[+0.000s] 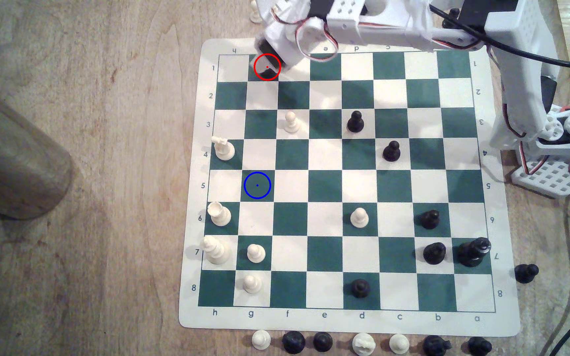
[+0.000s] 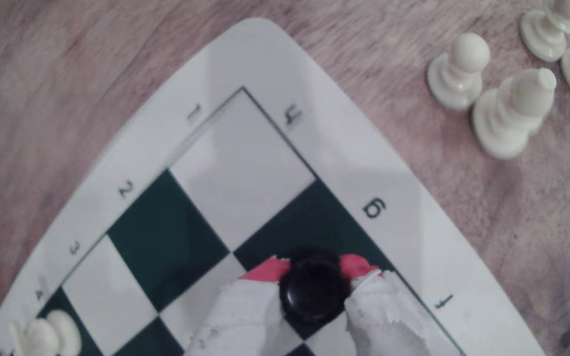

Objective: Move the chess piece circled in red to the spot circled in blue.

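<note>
The chess piece (image 2: 313, 297) is a glossy black piece seen from above in the wrist view, standing over the dark green corner-row square by the letter g. My gripper (image 2: 314, 274) is shut on it, one red-tipped, white-taped finger pressed against each side. In the exterior view the gripper (image 1: 271, 63) covers most of the chess piece (image 1: 265, 71), and only a dark part shows inside the red ring at the board's far row. The spot (image 1: 257, 185) is a green square with a blue ring and dot, four rows nearer along the same file, with nothing on it.
White pieces stand near the spot on the board's left file (image 1: 223, 149) (image 1: 219, 214), and a white pawn (image 1: 291, 122) is one column to the right of the ring and the spot. Black pawns (image 1: 355, 121) stand mid-board. Spare pieces (image 1: 323, 341) line the front edge. A cylinder (image 1: 13, 161) stands left.
</note>
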Robot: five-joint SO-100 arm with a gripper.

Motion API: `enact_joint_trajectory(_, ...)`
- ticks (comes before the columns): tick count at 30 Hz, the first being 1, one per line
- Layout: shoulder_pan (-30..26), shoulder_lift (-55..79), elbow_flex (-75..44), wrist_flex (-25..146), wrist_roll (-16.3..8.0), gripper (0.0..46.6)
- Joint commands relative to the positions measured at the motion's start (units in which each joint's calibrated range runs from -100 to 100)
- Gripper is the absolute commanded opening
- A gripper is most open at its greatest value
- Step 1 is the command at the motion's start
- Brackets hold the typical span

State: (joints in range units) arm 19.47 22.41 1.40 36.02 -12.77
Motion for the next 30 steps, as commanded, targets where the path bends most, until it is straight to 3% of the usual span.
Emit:
enact_joint_trajectory(1, 0.52, -5.94, 0.23, -1.95, -0.34, 1.6)
enact_joint_trajectory(10, -0.11, -8.41, 0.87, -1.95, -0.73, 0.3)
enact_joint_trajectory(20, -0.11, -21.82, 0.96, 1.82, -0.83, 0.3)
enact_joint_trajectory(30, -9.89, -37.78, 7.76, 6.00, -0.63, 0.3)
